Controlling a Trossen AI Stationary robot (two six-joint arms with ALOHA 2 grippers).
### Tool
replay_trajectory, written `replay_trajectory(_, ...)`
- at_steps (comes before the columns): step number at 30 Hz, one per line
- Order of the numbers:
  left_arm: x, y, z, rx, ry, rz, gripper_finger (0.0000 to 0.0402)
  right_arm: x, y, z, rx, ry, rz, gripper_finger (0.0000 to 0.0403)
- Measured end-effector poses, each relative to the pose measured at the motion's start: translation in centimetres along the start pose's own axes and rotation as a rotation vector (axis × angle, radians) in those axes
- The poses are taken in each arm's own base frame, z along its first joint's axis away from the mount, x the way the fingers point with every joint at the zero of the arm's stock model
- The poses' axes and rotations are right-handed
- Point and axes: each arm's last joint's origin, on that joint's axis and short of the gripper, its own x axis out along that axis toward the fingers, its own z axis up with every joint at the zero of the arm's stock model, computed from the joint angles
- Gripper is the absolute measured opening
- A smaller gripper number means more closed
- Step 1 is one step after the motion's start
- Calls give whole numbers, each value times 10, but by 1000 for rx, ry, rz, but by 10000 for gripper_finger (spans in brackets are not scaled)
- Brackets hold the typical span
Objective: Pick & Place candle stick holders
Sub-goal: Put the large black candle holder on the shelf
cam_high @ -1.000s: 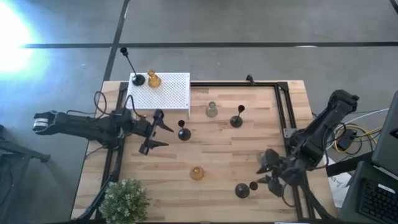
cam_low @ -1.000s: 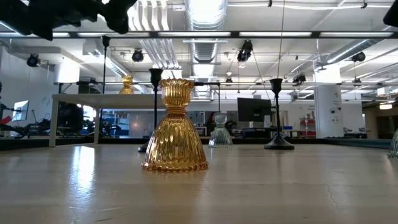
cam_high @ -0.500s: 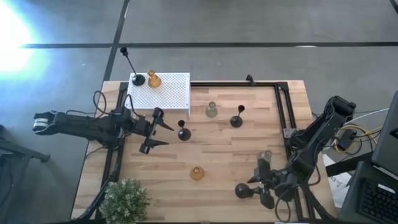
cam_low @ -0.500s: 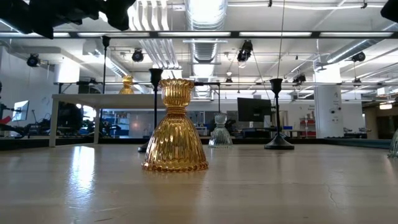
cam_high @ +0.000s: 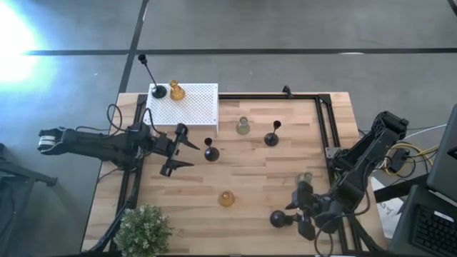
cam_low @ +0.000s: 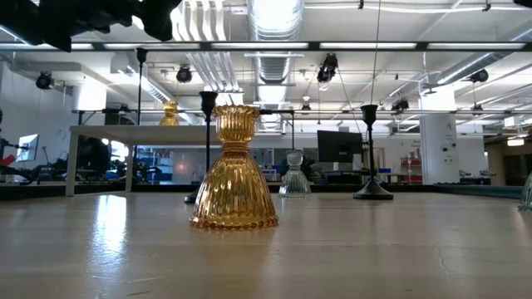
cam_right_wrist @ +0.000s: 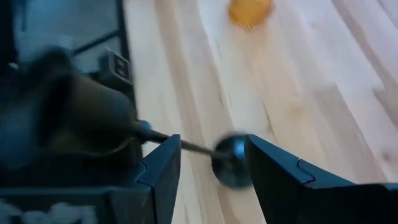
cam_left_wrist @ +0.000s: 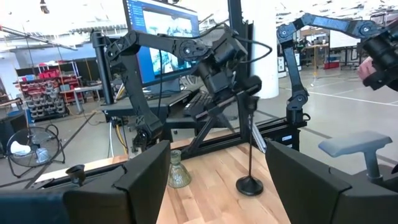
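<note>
right gripper: near the table's front edge, fingers either side of an upright black holder, not visibly clamped; grip cannot be told
left gripper: spread wide, empty, in front of the white box
black holders: four
amber holders: two
pale green holders: two
white box: one black, one amber on top

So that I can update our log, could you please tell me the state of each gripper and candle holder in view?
Left gripper: open, empty.
Right gripper: open, around the front black holder's stem.
Front black holder: standing, not gripped.
Centre black holder: upright.
Rear black holder: upright.
Table amber holder: upright.
Green glass holder: upright.
Box black holder and box amber holder: upright on the white box.
</note>
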Motion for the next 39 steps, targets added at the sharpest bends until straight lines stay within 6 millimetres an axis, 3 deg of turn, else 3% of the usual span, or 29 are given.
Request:
replay_trajectory(9,0,0,0,-2,0,1,268,2,-5,-10,96,152,2,185)
replay_trajectory(26,0,0,0,-1,-2,2,268,2,3,-3,14,28,57,182)
replay_trajectory(33,0,0,0,-1,-2,2,268,2,4,-1,-29,-22,49,160)
replay_trajectory(39,0,0,0,-3,-2,2,268,2,3,-1,-51,-43,39,117)
